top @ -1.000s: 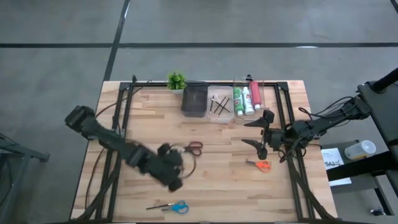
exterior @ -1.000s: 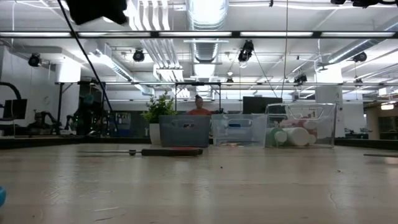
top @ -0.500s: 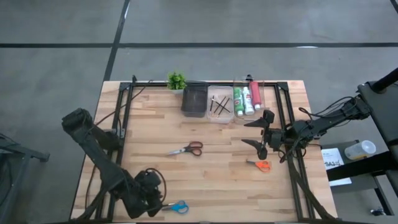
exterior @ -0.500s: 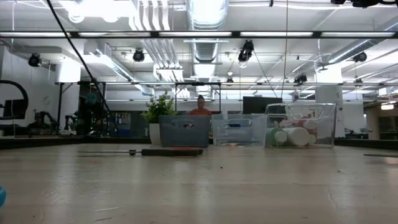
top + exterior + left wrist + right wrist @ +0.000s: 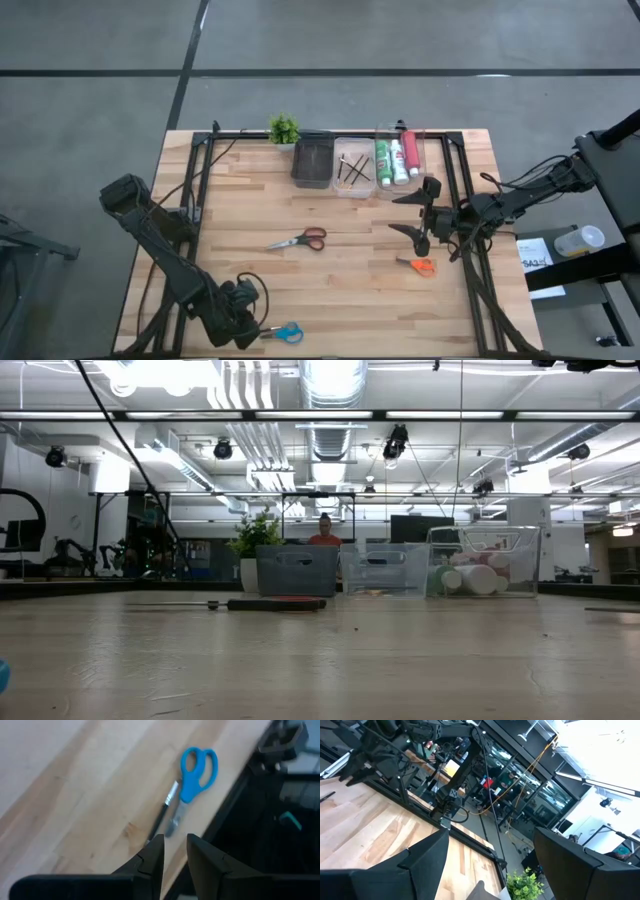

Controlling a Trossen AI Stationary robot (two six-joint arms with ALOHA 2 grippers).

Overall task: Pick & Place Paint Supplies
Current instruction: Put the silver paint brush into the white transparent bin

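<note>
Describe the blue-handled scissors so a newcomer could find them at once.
Start at the wooden table and go to its near edge on the left arm's side. There the small blue-handled scissors lie flat beside the left gripper. The other two pairs, red-handled and orange-handled, lie farther in.

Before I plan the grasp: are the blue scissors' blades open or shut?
Shut: the blue scissors lie flat, blades together, beside a thin brush.
</note>
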